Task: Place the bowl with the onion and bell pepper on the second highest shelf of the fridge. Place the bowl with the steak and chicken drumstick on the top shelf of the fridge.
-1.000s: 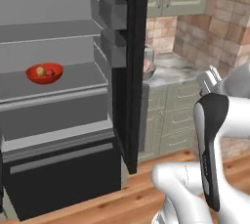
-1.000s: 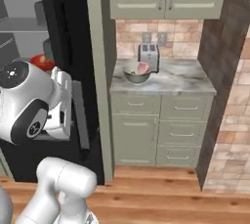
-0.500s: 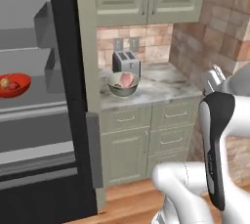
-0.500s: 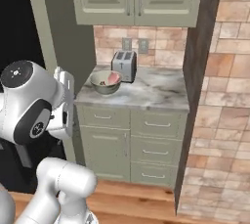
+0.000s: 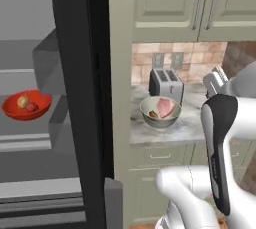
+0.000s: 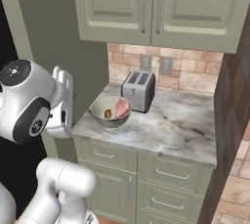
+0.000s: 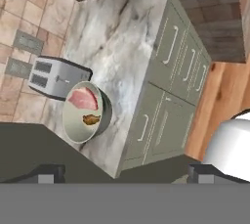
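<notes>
In the left base view, the open fridge (image 5: 80, 98) is seen with its black door edge standing between the grey interior and the counter (image 5: 165, 128). A glossy red bowl (image 5: 26, 106) rests on a grey shelf (image 5: 30, 140) inside, holding the tan onion (image 5: 22, 102) beside a small red piece. Right of the door, a cream bowl (image 5: 160, 112) sits on the counter just in front of a toaster (image 5: 166, 84).

In the right base view, the cream bowl (image 6: 111, 111) is shown near the counter's left edge, touching the toaster (image 6: 138, 90); a pink slab and a small brown drumstick (image 6: 108, 114) lie inside.

In the hand view, the cream bowl (image 7: 85, 112) is seen from above beside the toaster (image 7: 56, 77), drawers below. The gripper (image 7: 124, 173) holds nothing; its dark tips are set far apart, wide open.
</notes>
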### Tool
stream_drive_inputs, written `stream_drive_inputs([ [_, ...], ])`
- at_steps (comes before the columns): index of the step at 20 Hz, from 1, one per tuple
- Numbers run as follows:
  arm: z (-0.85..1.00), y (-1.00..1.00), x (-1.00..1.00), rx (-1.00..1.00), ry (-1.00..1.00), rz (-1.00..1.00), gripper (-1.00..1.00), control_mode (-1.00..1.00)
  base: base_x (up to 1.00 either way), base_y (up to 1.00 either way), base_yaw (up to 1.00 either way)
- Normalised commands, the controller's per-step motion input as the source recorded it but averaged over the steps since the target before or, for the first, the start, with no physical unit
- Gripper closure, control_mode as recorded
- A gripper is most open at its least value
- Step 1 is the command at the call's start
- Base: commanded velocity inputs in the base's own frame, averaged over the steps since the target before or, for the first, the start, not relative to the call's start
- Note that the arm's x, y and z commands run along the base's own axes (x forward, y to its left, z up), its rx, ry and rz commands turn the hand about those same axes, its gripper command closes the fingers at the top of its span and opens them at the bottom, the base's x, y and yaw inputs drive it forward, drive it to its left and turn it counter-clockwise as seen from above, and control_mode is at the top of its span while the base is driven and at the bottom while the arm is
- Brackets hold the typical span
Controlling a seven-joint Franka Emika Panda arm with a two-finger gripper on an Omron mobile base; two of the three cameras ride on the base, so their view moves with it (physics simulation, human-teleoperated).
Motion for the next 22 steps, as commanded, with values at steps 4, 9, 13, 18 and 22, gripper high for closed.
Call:
stream_drive_inputs([
  [4, 0.0, 0.0, 0.0, 0.0, 0.0, 0.0, -1.0, 1.0, 0.73, -0.23, 0.05],
  [9, -0.7, -0.1, 0.51, 0.0, 0.18, 0.13, -1.0, -1.0, 0.15, -0.01, 0.02],
  [13, -0.91, -0.28, 0.75, 0.0, 0.22, 0.23, -1.0, -1.0, 0.0, 0.0, 0.0],
  [18, -0.71, -0.02, 0.95, -0.02, 0.21, 0.12, -1.0, -1.0, 0.0, 0.0, 0.0],
  [22, -0.22, 0.08, 0.26, -0.02, 0.07, 0.06, -1.0, -1.0, 0.0, 0.0, 0.0],
])
